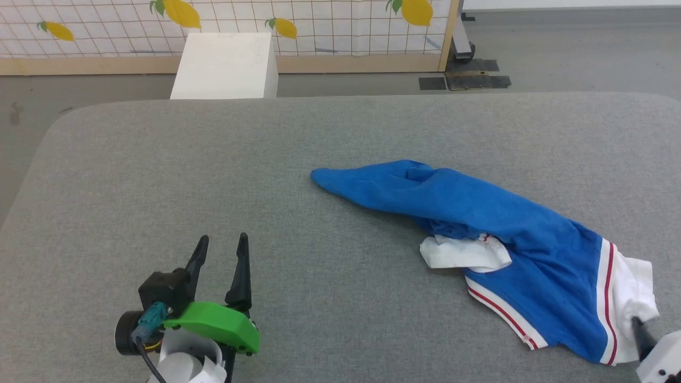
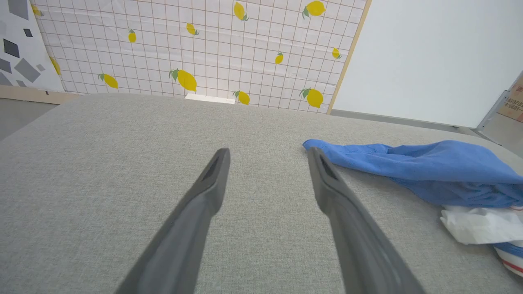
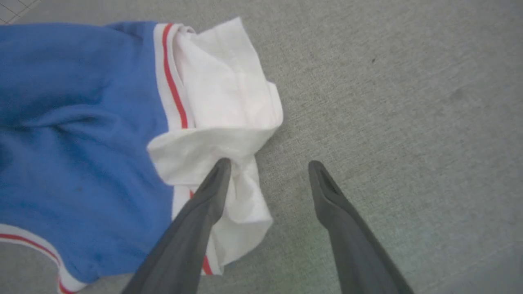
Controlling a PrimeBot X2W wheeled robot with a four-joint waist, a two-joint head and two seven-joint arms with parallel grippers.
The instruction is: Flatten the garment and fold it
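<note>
the royal-blue, white-sleeved jersey t-shirt (image 1: 479,207) lies crumpled on the right of the grey cloth table (image 1: 213,159), nothing flattened or folded yet. left gripper (image 1: 221,242) spread, empty; right gripper (image 3: 269,163) spread at its near sleeve (image 3: 229,94).

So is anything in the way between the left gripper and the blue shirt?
No, nothing visible. Just the grey padded surface lies between the open left gripper and the shirt.

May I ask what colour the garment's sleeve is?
The sleeve is white, clearest in the right wrist view.
</note>
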